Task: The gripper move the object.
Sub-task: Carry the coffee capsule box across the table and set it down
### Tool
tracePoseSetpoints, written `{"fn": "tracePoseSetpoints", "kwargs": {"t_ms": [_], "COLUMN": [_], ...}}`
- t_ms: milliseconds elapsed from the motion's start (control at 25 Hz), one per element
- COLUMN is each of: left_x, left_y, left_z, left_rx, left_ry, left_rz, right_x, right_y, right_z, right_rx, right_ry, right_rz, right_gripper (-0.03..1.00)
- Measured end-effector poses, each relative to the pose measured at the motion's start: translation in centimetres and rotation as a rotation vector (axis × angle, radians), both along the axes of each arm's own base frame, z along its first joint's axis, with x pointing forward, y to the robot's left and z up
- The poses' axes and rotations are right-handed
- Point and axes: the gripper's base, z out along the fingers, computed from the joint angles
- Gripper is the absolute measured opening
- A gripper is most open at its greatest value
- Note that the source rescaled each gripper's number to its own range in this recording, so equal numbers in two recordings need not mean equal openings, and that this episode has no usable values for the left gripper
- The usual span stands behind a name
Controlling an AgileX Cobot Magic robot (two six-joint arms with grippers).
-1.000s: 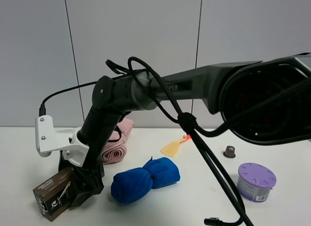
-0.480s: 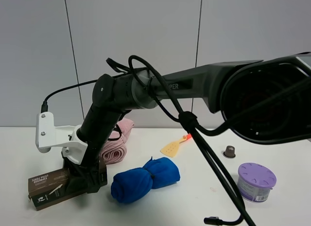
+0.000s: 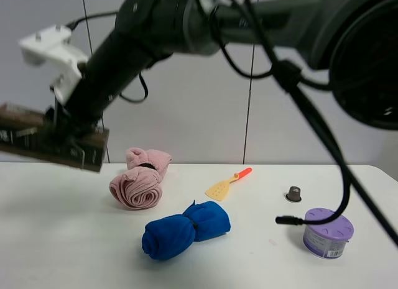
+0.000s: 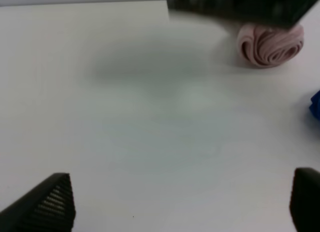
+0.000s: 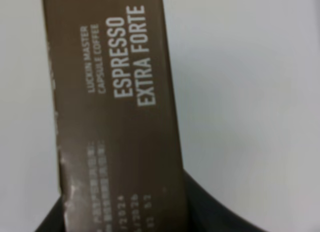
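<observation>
My right gripper, at the end of the big black arm that reaches across to the left, is shut on the long brown box. It holds the box high above the table, roughly level. The white block sits near the wrist. In the right wrist view the box runs down the left and middle of the frame, printed "ESPRESSO EXTRA FORTE", with the dark jaws at its lower end. In the left wrist view the box is a blurred dark bar. My left gripper is open and empty over bare table.
On the white table lie a pink rolled towel, a blue rolled towel, a yellow spatula with a red handle, a small dark capsule and a purple round tub. A black cable end hangs near the tub.
The right gripper has lifted the box off the table's left front and swung it up and to the left. The towels, spatula and tub have not moved.
</observation>
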Motion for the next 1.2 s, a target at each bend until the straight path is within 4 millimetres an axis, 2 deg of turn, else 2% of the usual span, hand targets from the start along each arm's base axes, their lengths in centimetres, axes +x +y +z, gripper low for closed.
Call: {"fn": "tracePoseSetpoints", "kwargs": {"t_ms": [80,200,520,720,960,1080,1200], "left_x": [0.0,0.0,0.0,0.0,0.0,0.0,0.0], "left_y": [0.0,0.0,0.0,0.0,0.0,0.0,0.0], "left_z": [0.0,0.0,0.0,0.0,0.0,0.0,0.0], "left_rx": [0.000,0.000,0.000,0.000,0.000,0.000,0.000], "left_ry": [0.000,0.000,0.000,0.000,0.000,0.000,0.000], "left_rz": [0.000,0.000,0.000,0.000,0.000,0.000,0.000], "right_x": [-0.4,-0.8,-2.5,-3.6,-5.0,-5.5,-5.8], "right_y": [-0.9,-2.8,-10.7,-14.5,-17.1,-17.9,-18.5], "right_z": [4.3,9.2,17.6,21.2,24.3,25.1,24.2], "right_rx": [0.083,0.146,0.091,0.138,0.249,0.268,0.235], "right_ry": [0.053,0.099,0.007,-0.079,-0.111,-0.129,-0.091], "right_rz": [-0.135,-0.342,-0.838,-1.048,-1.151,-1.173,-1.207], "right_gripper": [0.01,0.01,0.01,0.01,0.01,0.01,0.01]}}
